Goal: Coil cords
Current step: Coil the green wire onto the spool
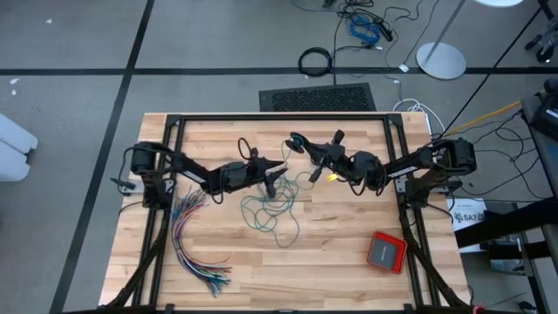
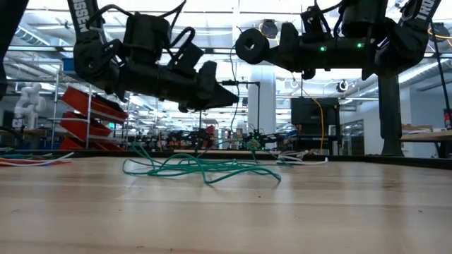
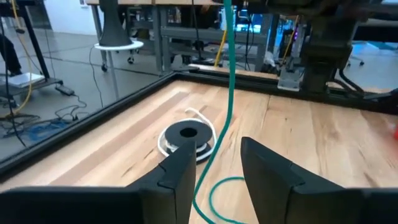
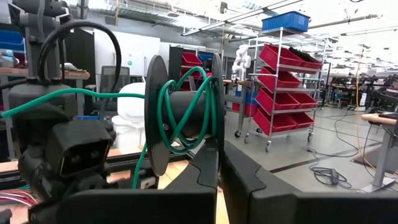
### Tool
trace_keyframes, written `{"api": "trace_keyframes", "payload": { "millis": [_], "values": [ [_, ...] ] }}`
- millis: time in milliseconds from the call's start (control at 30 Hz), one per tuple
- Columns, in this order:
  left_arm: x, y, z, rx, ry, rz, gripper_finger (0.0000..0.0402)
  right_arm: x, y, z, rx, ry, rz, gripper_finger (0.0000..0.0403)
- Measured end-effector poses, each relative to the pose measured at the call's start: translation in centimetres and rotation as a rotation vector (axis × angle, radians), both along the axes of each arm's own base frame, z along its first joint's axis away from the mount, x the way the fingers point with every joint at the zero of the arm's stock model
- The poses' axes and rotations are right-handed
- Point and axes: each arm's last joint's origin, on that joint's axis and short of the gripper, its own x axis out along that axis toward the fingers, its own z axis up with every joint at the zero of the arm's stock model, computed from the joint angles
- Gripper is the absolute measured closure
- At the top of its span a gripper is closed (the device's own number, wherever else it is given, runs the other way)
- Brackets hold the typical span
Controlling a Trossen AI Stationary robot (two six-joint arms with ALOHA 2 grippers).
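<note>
Tabletop [image 1: 349, 253]: pale wood planks in a dark frame; both my arms reach in over its middle, raised off the surface.

Bundle of many-coloured wires [image 1: 193, 244]: fanned out flat near the left arm's base, well apart from the work.

Red box [image 1: 386, 252]: lies flat toward the right front corner.

Teal-green cord [image 1: 272, 211]: most of it sits in a loose tangle on the tabletop between the arms; one strand rises from the heap, passes between the left tool's fingers and runs on to the spool.

Spool [image 4: 183, 112]: dark, two flanges, several teal-green turns wound on its core; I have it pinched in the right tool [image 4: 219, 163], whose fingers are closed on the near flange.

Left tool [image 3: 214, 171]: fingers parted, the cord running loosely through the gap, not clamped.

Second spool [image 3: 188, 140]: small, wound white, lying flat on the tabletop beyond the left tool.
</note>
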Motion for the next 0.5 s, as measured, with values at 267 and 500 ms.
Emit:
{"api": "trace_keyframes", "payload": {
  "millis": [267,500],
  "values": [
    [1.3,0.2,0.3,-0.033,-0.037,0.027,0.0267,0.0,0.0,0.0,0.006,-0.003,0.001,0.0403],
    [1.2,0.3,0.3,-0.03,-0.031,0.06,0.0267,0.0,0.0,0.0,0.007,0.002,0.002,0.0403]
  ]
}}
